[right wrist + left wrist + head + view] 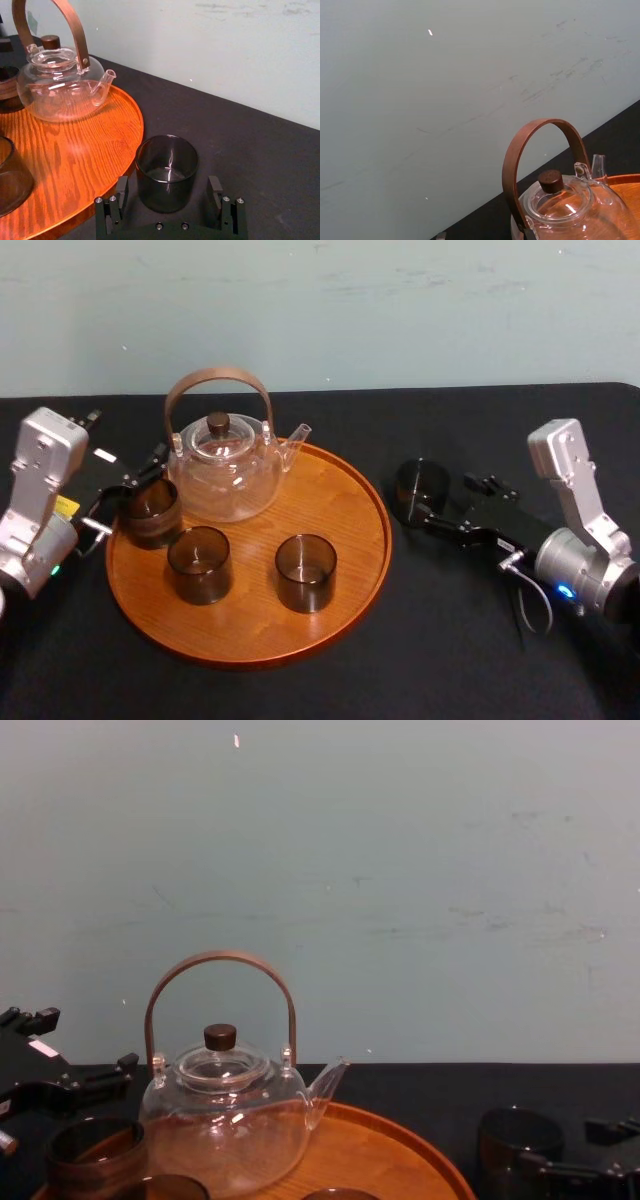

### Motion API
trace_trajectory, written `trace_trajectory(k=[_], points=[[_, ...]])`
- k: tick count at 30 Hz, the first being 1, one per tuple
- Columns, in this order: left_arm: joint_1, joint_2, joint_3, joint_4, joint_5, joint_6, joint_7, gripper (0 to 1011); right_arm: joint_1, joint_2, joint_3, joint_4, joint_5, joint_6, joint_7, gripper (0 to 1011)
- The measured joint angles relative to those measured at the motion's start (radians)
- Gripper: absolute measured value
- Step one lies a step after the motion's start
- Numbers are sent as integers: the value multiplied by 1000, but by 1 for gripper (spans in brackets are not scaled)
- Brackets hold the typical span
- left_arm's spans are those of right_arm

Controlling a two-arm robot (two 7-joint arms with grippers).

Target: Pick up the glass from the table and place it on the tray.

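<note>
A dark smoky glass [420,483] stands upright on the black table [470,640], just right of the round wooden tray [345,590]. My right gripper [421,492] is open around it. In the right wrist view the glass [166,170] sits between the two fingers [120,192], with a small gap on each side. Three more dark glasses are on the tray. One glass [150,510] at the tray's left edge has my left gripper [125,495] open beside it.
A clear glass teapot [225,465] with a curved brown handle stands at the back left of the tray. Two glasses [200,563] [305,572] stand toward its front. The tray's far right is bare wood. A pale wall runs behind the table.
</note>
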Motion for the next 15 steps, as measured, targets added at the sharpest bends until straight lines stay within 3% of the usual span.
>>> trace_trajectory(k=[15], points=[[0, 0, 0, 0, 0, 0, 0, 1001, 97, -44, -46, 100, -35, 14, 10, 1002]])
